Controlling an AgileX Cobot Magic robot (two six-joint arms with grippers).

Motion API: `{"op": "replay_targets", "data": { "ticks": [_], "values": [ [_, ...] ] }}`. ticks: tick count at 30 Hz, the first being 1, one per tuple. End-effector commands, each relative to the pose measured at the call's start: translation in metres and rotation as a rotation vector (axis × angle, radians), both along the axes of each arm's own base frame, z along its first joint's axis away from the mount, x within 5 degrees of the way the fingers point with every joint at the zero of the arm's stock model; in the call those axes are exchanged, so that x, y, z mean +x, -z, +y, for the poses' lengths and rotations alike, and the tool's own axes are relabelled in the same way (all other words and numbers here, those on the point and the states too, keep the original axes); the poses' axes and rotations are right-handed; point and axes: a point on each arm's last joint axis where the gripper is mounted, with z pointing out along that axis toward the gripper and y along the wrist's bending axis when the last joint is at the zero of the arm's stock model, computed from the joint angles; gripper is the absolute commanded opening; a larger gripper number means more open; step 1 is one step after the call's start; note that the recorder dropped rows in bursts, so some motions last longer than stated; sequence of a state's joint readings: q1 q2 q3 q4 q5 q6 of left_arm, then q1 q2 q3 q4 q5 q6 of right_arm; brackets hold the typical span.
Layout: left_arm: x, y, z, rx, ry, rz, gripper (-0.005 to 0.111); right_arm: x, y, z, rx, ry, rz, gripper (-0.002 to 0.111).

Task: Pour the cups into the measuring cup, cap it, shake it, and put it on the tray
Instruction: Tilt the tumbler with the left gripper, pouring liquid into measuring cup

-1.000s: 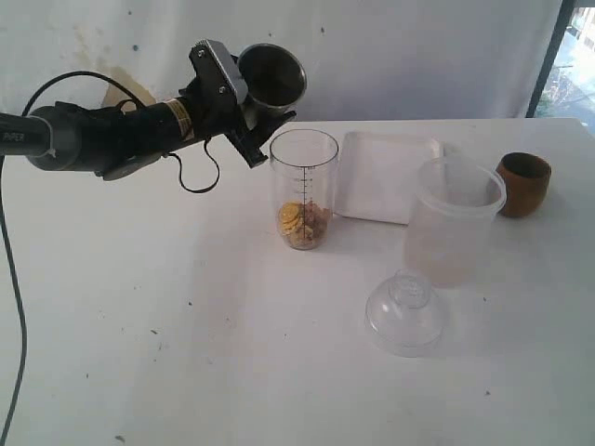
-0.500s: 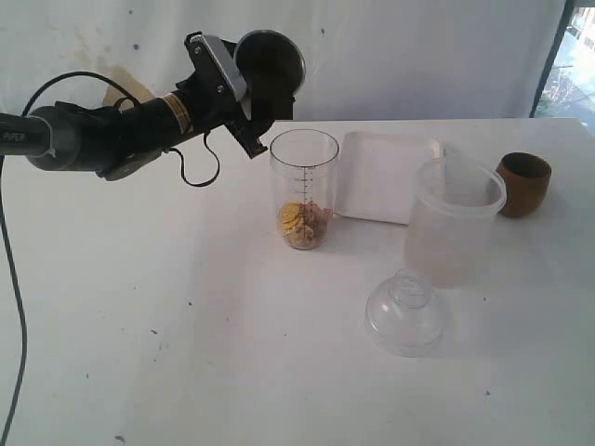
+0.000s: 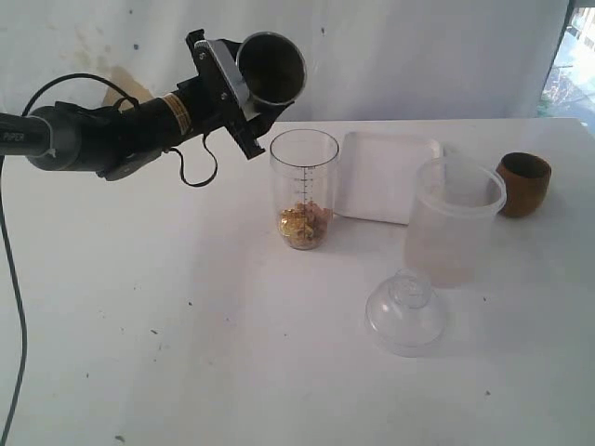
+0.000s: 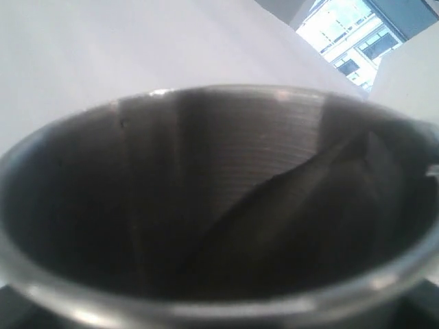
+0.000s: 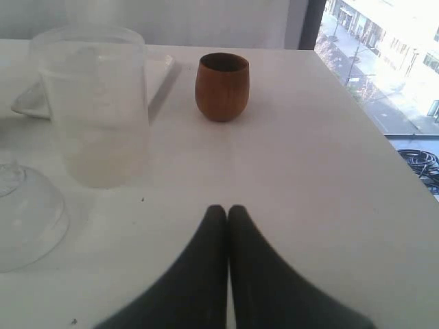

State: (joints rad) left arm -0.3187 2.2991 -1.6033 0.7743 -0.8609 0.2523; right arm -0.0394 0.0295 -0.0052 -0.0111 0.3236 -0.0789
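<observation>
**White desk (image 3: 186, 325): tumbler (image 3: 271, 67) tipped over the measuring cup (image 3: 304, 186)**

Your tray (image 3: 386, 177) is a shallow white rectangle with rounded corners. It lies against the desk's far edge, just beside the measuring cup.

The frosted container (image 3: 453, 223) stands upright nearer you, in front of the tray's right corner.

The measuring cup, a tall clear cylinder with a black scale down its side, stands upright mid-desk towards the far edge. Yellow and brown pieces (image 3: 304, 226) fill only its bottom.

A clear domed lid (image 3: 404, 314) sits on the desk, just in front of the frosted container.

Your left gripper (image 3: 249, 98) clamps the tumbler by its sides. It holds the tumbler in the air, above and a little left of the measuring cup's rim. The tumbler lies tilted on its side, and its mouth shows a bare brushed-steel wall (image 4: 226, 205).

The reddish-brown wooden cup (image 3: 523, 184) stands upright near the desk's right edge, well apart from the measuring cup. Its inside is too dark to read.

Your right gripper (image 5: 228, 212) hangs low over the desk with its black fingers pressed together, holding nothing. It faces the wooden cup (image 5: 221, 86).
</observation>
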Motion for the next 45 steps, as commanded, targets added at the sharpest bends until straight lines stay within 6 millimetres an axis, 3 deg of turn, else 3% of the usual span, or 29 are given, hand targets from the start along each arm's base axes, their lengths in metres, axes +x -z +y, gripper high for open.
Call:
{"op": "replay_targets", "data": {
  "ticks": [1, 45],
  "values": [
    [-0.0006, -0.0194, -0.0008, -0.041, 0.002, -0.082, 0.0, 0.0, 0.001, 0.0002, 0.001, -0.003, -0.005, 0.0],
    [-0.0042, -0.0242, -0.0024, 0.068, 0.009, -0.306, 0.0, 0.0, 0.001, 0.0002, 0.001, -0.003, -0.005, 0.0]
  ]
}}
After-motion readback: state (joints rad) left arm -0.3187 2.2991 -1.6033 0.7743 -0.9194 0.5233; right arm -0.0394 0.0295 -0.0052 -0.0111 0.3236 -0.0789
